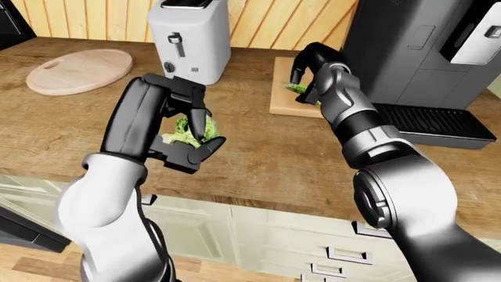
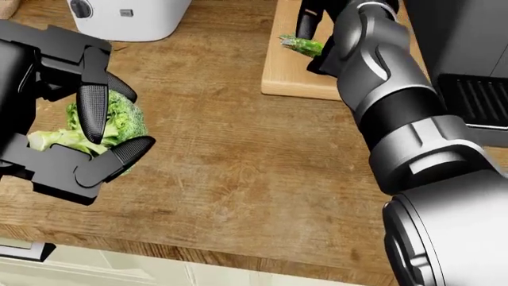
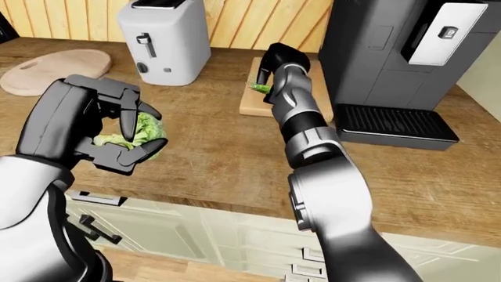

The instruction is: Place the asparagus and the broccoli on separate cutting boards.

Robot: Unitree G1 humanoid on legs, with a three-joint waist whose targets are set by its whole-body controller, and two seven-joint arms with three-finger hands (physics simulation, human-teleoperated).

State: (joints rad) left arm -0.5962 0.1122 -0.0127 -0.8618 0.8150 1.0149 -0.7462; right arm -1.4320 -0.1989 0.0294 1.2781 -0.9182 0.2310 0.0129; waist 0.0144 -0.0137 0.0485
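Kitchen corner around me, lit evenly.

I am facing a wooden tabletop (image 1: 258,153) running under a wall of slanted pale wood planks (image 1: 258,23); a white toaster (image 1: 190,38) and a dark grey coffee machine (image 1: 423,53) are standing along it, and cream drawers (image 1: 258,235) are showing beneath its edge.

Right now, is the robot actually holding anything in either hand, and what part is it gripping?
The left hand grips the broccoli around its florets. The right hand grips the asparagus between its fingers over the rectangular cutting board.
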